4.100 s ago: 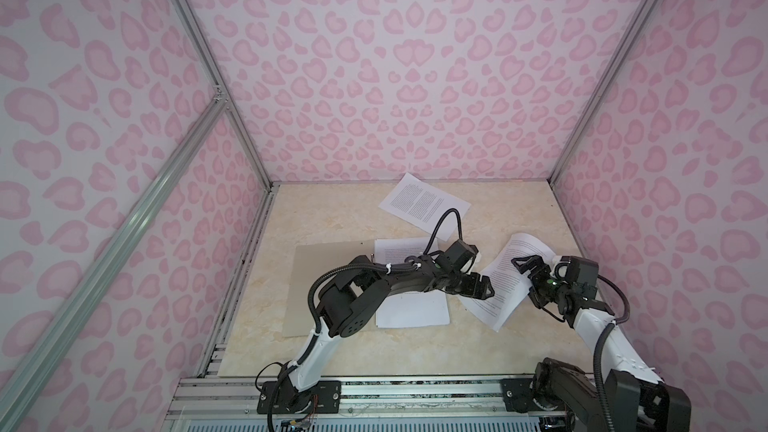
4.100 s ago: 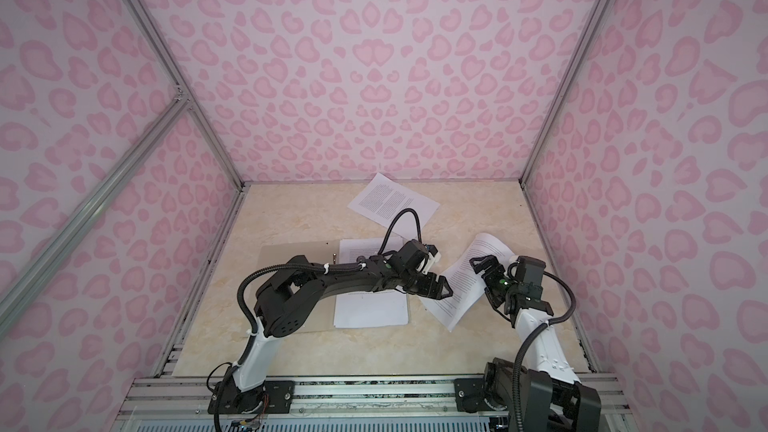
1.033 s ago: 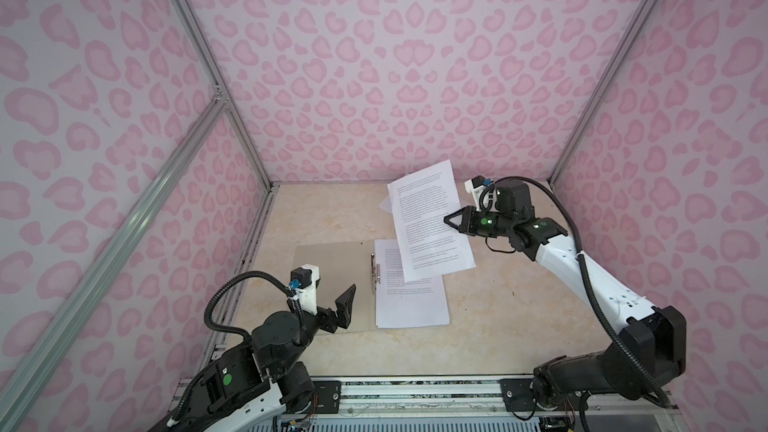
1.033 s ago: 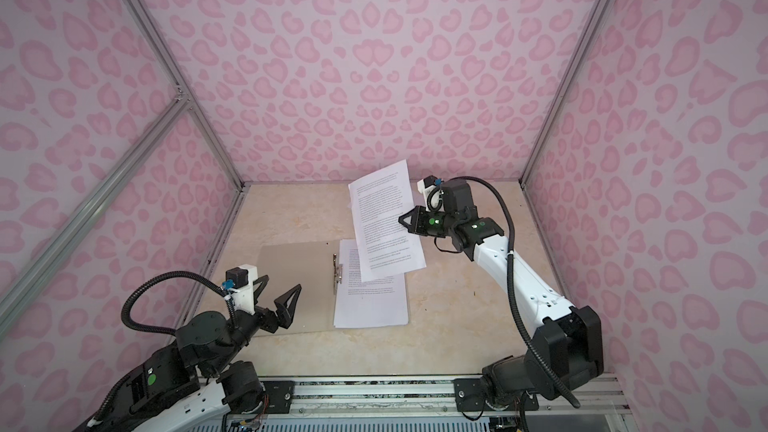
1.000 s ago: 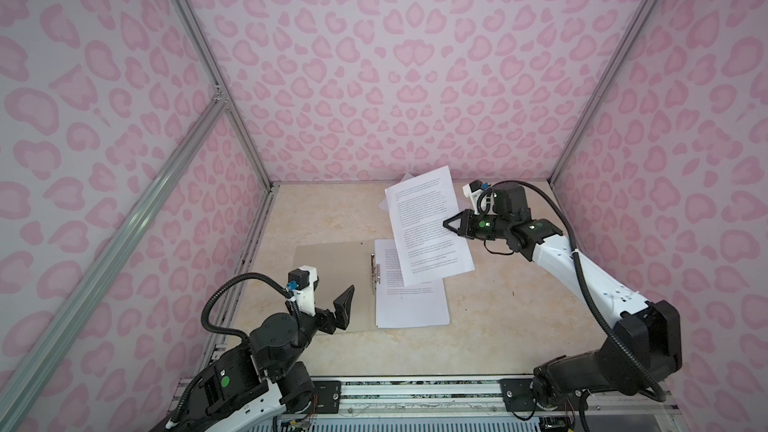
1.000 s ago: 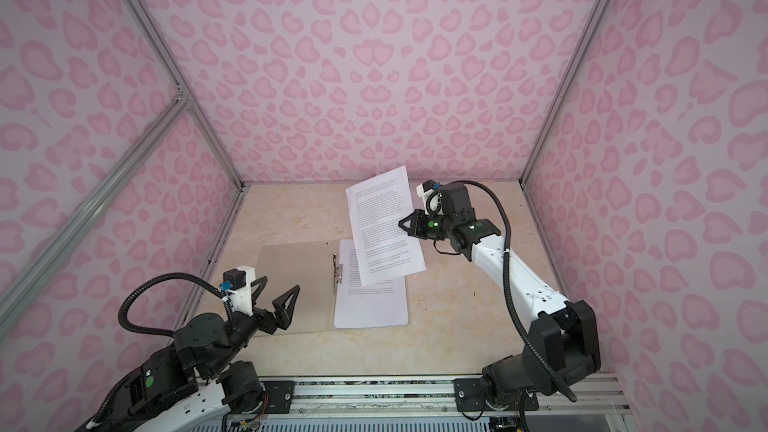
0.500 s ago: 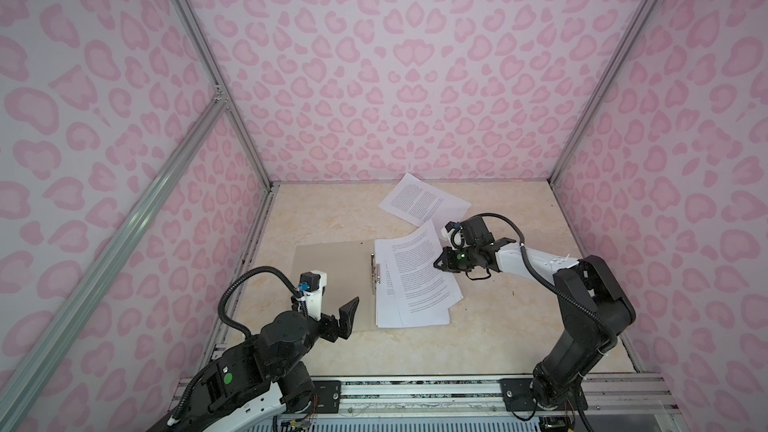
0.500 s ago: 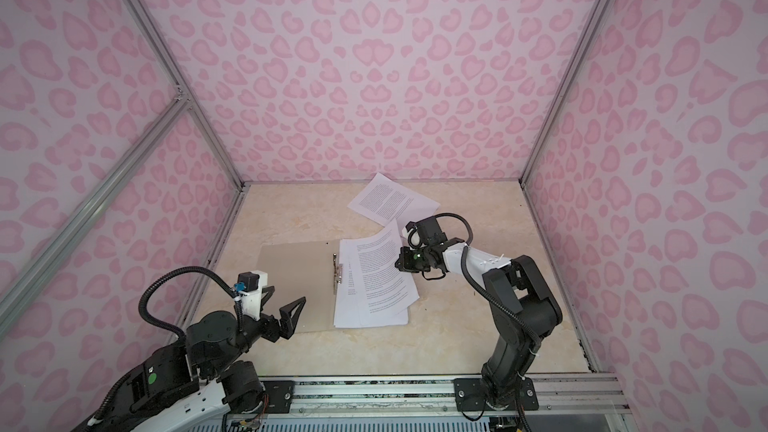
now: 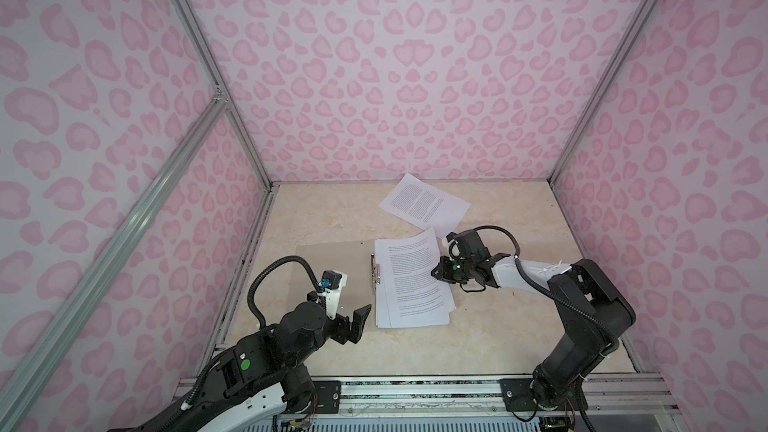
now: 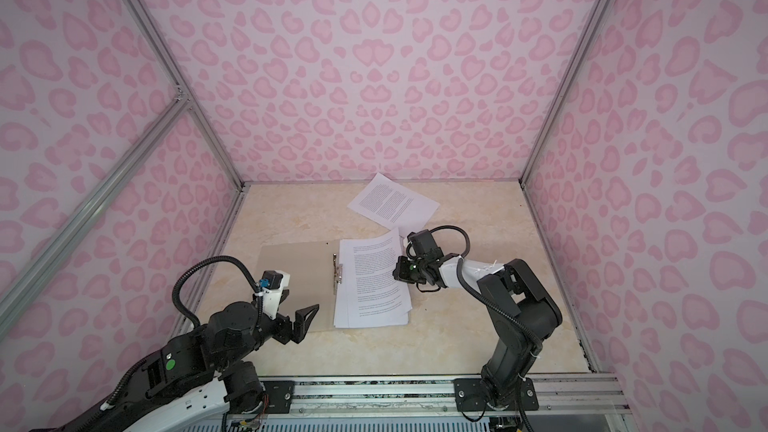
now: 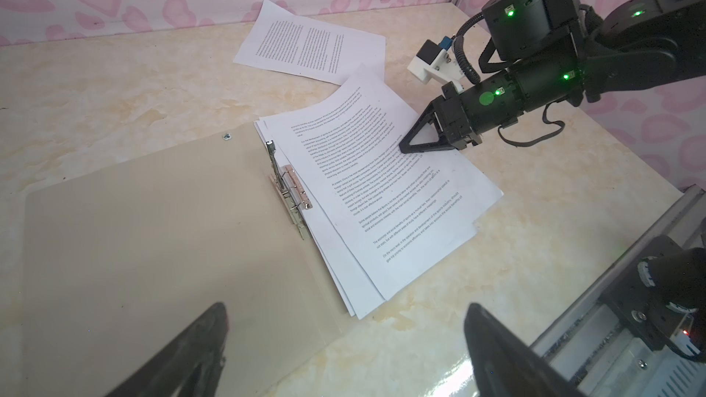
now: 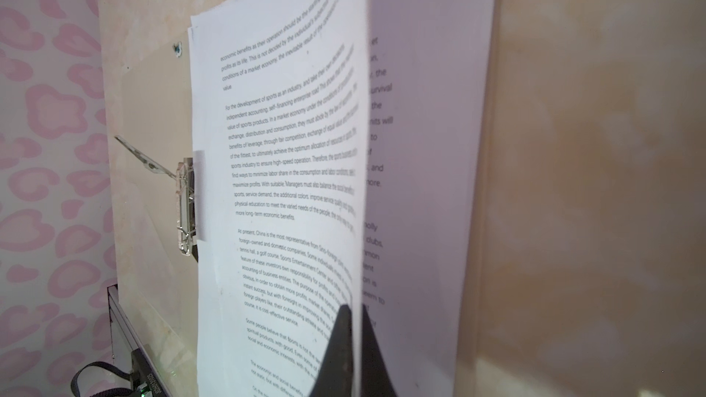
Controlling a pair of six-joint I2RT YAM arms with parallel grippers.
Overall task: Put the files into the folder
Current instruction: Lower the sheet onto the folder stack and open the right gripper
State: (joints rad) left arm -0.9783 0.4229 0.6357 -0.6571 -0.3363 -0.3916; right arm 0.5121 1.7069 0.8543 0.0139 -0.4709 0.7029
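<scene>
A robot-lab test cell: pink heart-print panels (image 9: 395,76) on aluminium framing (image 9: 124,230) box in a marbled tabletop (image 9: 498,334), with a mounting rail (image 9: 415,392) at 6 o'clock.

Cream marbled worktop (image 9: 490,338) here: the open beige folder (image 9: 328,263) lies flat on it, left of centre, and a loose printed sheet (image 9: 422,205) near the back wall.

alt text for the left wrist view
The right gripper, shut on the edge of the top sheet, holds that edge up over the stack of files on the open folder. A loose sheet lies apart on the table beyond.
</scene>
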